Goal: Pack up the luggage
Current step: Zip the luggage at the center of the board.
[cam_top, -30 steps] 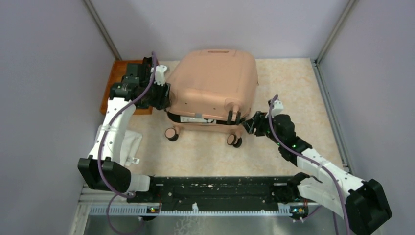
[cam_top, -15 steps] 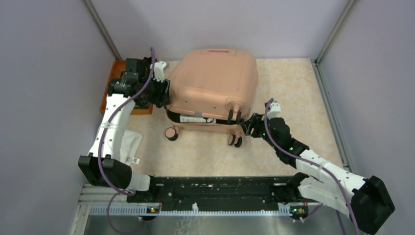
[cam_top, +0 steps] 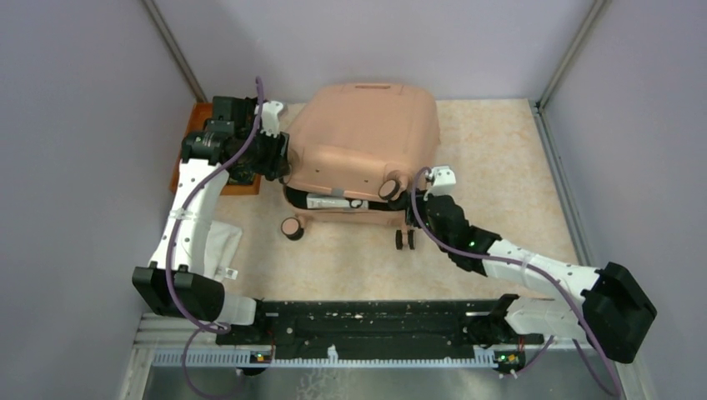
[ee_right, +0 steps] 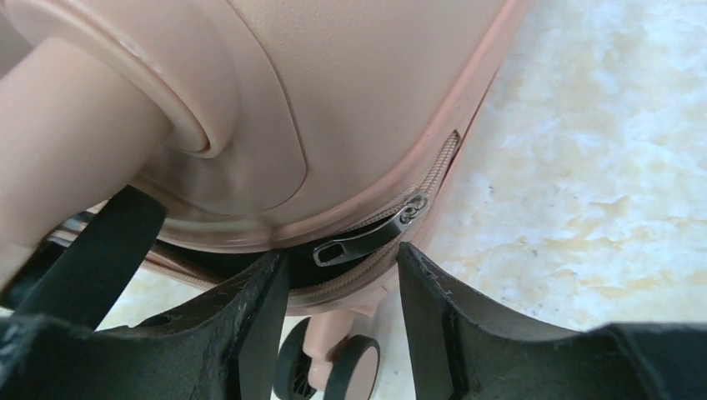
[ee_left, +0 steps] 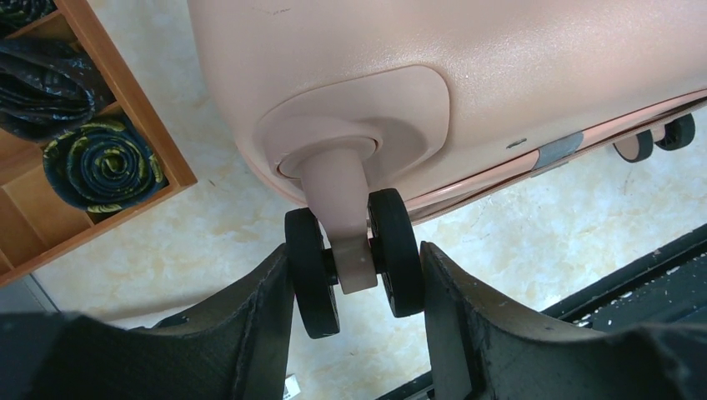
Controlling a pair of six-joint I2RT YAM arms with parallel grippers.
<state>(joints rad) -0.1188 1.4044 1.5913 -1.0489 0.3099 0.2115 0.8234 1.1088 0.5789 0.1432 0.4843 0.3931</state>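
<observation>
Left of the luggage [cam_top: 367,133], an orange tray [cam_top: 190,171] holds rolled dark cloth [ee_left: 104,162], and a white cloth [cam_top: 221,242] lies off the case's near-left corner. At that corner the left gripper [cam_top: 279,162] is clamped across a twin-wheeled caster [ee_left: 350,250], one finger pressed to each outer wheel face. The peach-pink case lies flat at the middle back of the table [cam_top: 500,150]. Its upper shell sits slightly ajar along the near edge, where black lining shows in the gap. At the case's near-right corner the right gripper [ee_right: 342,254] hangs with its jaws released, straddling the metal zipper pull [ee_right: 367,237] without pinching it.

The hard shell looks stiff and smooth, probably slippery, and far too broad for either jaw to span. It seems light enough to skid on its shell if pushed. The likeliest holds are the small projecting parts: a caster stem, the handle or the zipper pull. The thin pull could easily slip out of a loose pinch.
</observation>
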